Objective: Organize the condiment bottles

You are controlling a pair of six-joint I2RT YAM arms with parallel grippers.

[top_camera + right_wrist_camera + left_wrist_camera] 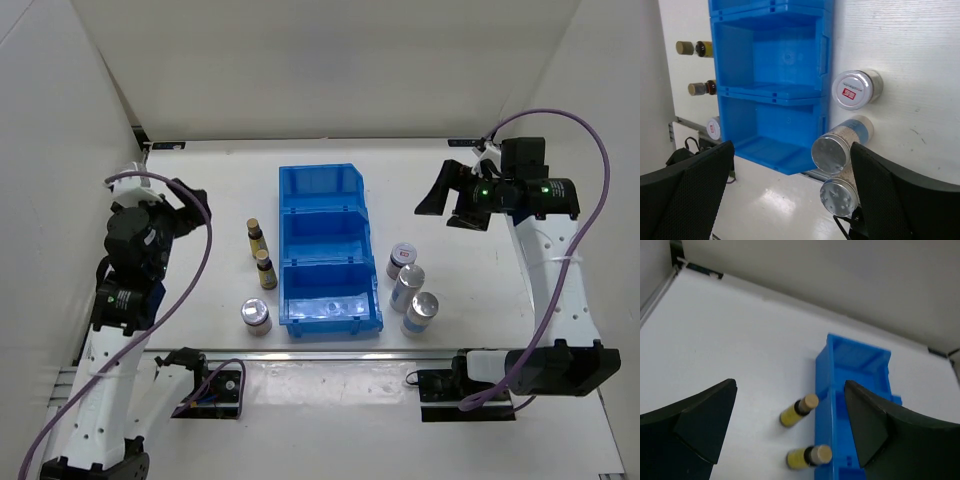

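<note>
Blue bin sits mid-tabletop, three compartments in a row running from the far side toward the arms; all three look bare inside from above and from the right wrist view. Left of the bin: two amber bottles with gold caps, upright, one behind the other. Far amber bottle stands a little apart from the bin wall; near amber bottle is just beside it. The left wrist view shows both, the near one close against the blue side. Further toward the arms on the same side, a white-lidded jar stands near the bin's front left corner, not touching. Right of the bin: a second white-lidded jar with a red mark on its lid, just beside the bin wall, then two silver-topped cylinders, the first cylinder close behind the second cylinder, both upright; whether these two touch, cannot tell. In the right wrist view the two silver tops nearly overlap, with the red-marked jar next along. Left claw is raised over the left part of the tabletop, fingers spread wide apart, nothing between them, aimed at the amber bottles and the bin. Right claw hangs high over the right side, fingers likewise wide apart and holding nothing, looking down on the bin and the three right-hand containers.
</note>
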